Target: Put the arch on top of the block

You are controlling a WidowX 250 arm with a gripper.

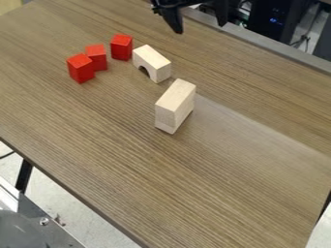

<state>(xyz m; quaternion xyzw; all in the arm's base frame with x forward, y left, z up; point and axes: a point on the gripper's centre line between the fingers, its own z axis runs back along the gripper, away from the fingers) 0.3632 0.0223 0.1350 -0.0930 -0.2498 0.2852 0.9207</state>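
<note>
While the end effector (200, 28) hangs over the far part of the table (213, 179) at the top of the camera view, its two black fingers are spread well apart, in a released state. The arch (155, 61), a pale wooden piece, stands on the table below and to the left of the end effector in the view, its curved cutout down at the tabletop and facing the lower left. The block (173, 102), also pale wood, stands upright on one of its narrow sides, nearer the camera and a little to the right of the arch. The two are near each other but apart, so the arch sits beside the block, directly on the wood-grained tabletop.

To the left of the arch are three small red blocks. One red block (121, 47) is just beside the arch; a second red block (96, 56) is farther left, and a third red block (81, 68) is close against the second, though whether they touch is hard to tell. Beyond the far edge of the table, at the upper right, is dark equipment (275, 19) with a small blue light. A grey metal surface (29, 227) with a screw shows at the lower left, near the pale floor (87, 220).
</note>
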